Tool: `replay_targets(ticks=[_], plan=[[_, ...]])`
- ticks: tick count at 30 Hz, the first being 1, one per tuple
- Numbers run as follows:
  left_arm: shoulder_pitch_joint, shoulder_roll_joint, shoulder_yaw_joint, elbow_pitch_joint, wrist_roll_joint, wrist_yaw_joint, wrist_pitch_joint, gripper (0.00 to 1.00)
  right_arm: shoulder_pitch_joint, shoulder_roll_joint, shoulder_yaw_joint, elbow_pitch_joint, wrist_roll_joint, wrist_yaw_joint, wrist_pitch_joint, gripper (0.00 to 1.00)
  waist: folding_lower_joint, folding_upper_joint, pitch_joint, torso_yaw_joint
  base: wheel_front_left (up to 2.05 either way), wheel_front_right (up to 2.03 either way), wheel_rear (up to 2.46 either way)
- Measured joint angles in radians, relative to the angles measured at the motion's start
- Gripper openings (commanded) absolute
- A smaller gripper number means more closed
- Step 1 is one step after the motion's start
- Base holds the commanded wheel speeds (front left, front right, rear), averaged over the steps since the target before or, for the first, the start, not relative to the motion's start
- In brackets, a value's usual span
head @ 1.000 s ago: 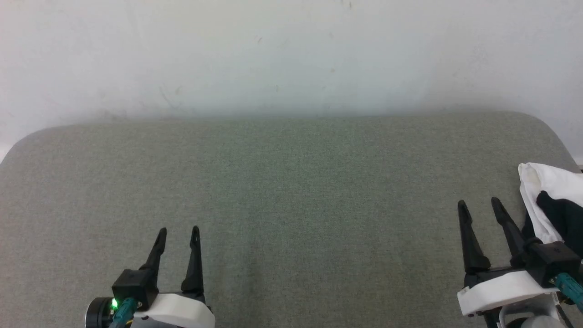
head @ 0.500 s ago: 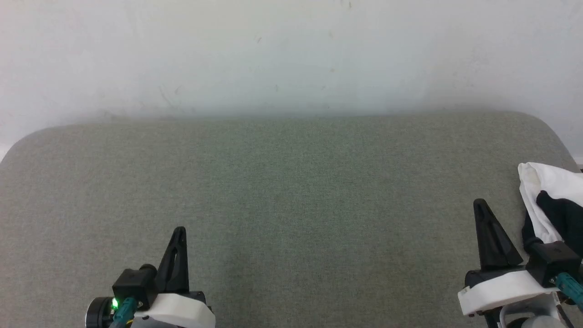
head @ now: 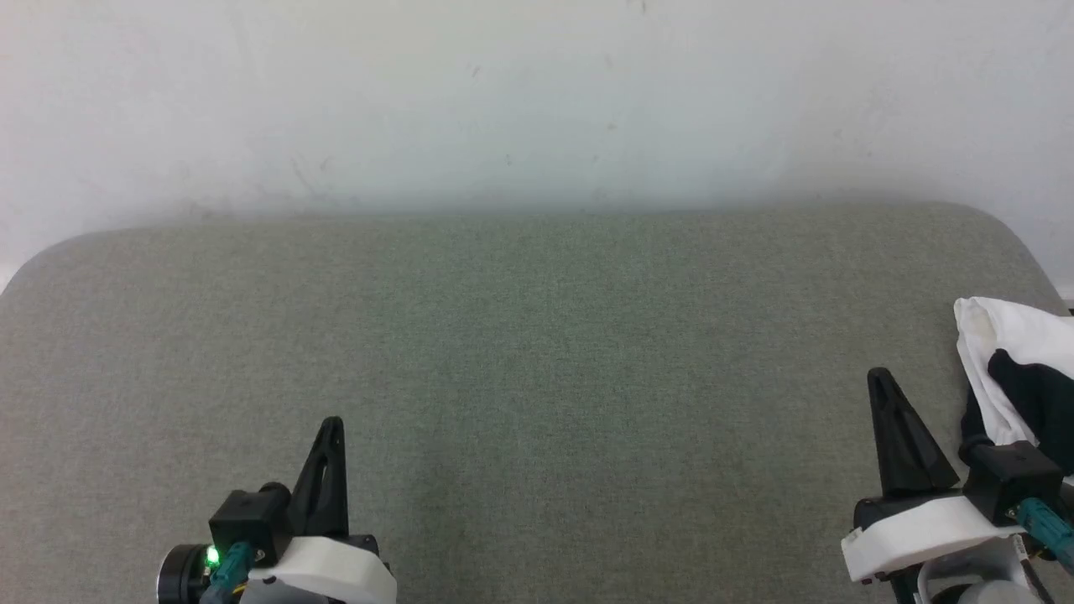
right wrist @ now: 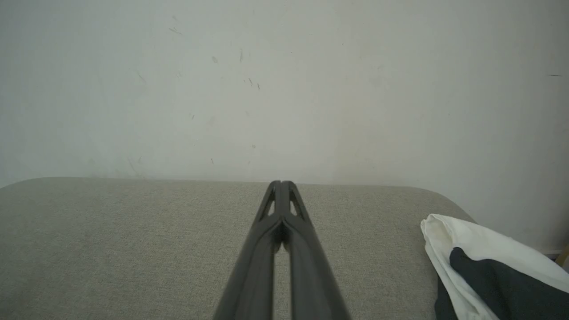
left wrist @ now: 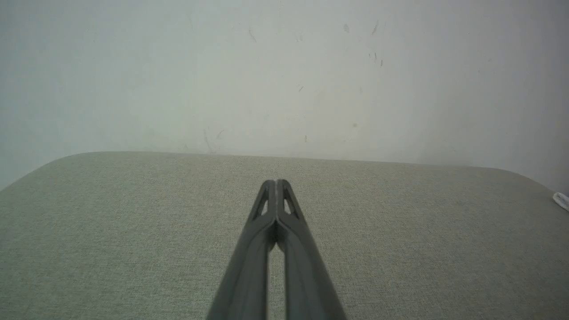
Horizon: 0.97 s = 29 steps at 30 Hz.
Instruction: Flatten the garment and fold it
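The garment (head: 1003,344) lies bunched at the right edge of the grey-green padded surface (head: 537,335), white cloth with a black part on top; in the right wrist view the garment (right wrist: 480,262) sits at the lower right, partly cut off by the picture's edge. A small white corner of the garment (left wrist: 561,200) shows at the far right of the left wrist view. My right gripper (head: 878,377) is shut and holds nothing, just left of the garment and apart from it. At the lower left my left gripper (head: 333,424) is shut and holds nothing. Both grippers' tips (left wrist: 276,182) (right wrist: 281,182) meet.
A white wall (head: 537,101) rises directly behind the padded surface. The surface has rounded far corners (head: 1007,231). Its broad middle lies between my two grippers.
Both grippers went from open to shut on nothing. The arms and the garment stayed where they were.
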Motion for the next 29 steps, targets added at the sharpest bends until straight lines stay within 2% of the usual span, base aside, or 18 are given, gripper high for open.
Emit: replay_targets(ticks=[29], plan=[[-0.001,0.000,0.005,-0.035,0.029,0.000,0.058,0.00,-0.002,0.000,0.017,-0.014,-0.022,0.000,0.052,0.00,0.0000,0.0000,0.009,-0.003,0.00,0.00,0.00]])
